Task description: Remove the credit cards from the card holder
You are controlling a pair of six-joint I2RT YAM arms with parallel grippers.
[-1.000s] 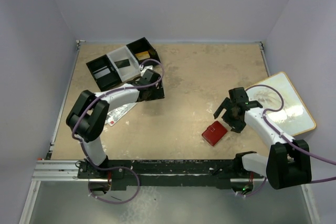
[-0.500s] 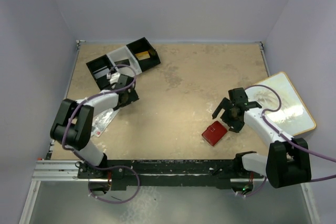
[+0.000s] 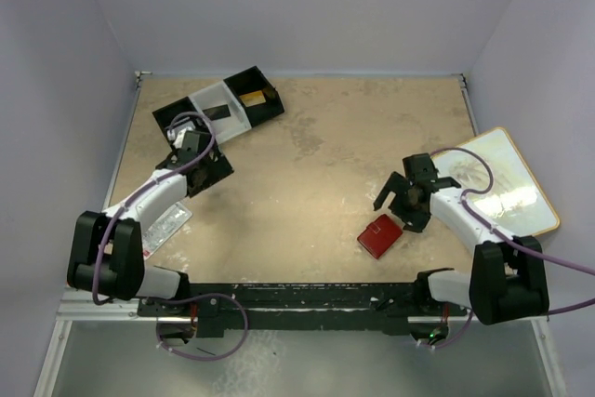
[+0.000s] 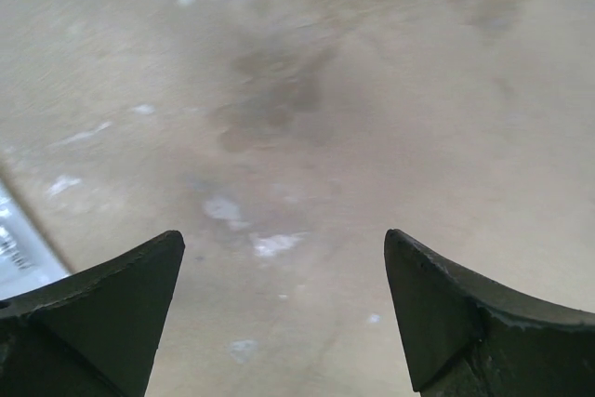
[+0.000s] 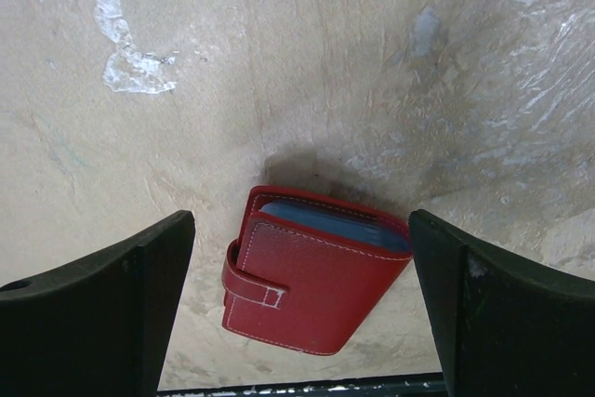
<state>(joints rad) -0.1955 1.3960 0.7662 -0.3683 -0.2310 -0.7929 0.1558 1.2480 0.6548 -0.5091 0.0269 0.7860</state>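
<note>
Approach step: the right gripper (image 3: 402,204), jaws apart, hovers with the closed card holder (image 5: 311,281) at its 7 o'clock and must descend; the left gripper (image 4: 284,248) is also open, empty.

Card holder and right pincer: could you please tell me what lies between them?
Only bare table shows between the open right pincer and the closed red card holder, seen in the right wrist view.

The table (image 3: 325,160) has a sandy beige top with some pale scuffs. At 11 o'clock lies a three-compartment tray (image 3: 209,98), set at an angle; its two end compartments are black and the middle one is white. A yellowish object (image 3: 252,97) sits in the right end compartment. At 3 o'clock lies a white board (image 3: 509,194) with a light wooden border. At 8 o'clock a clear plastic packet (image 3: 170,222) lies flat.
</note>
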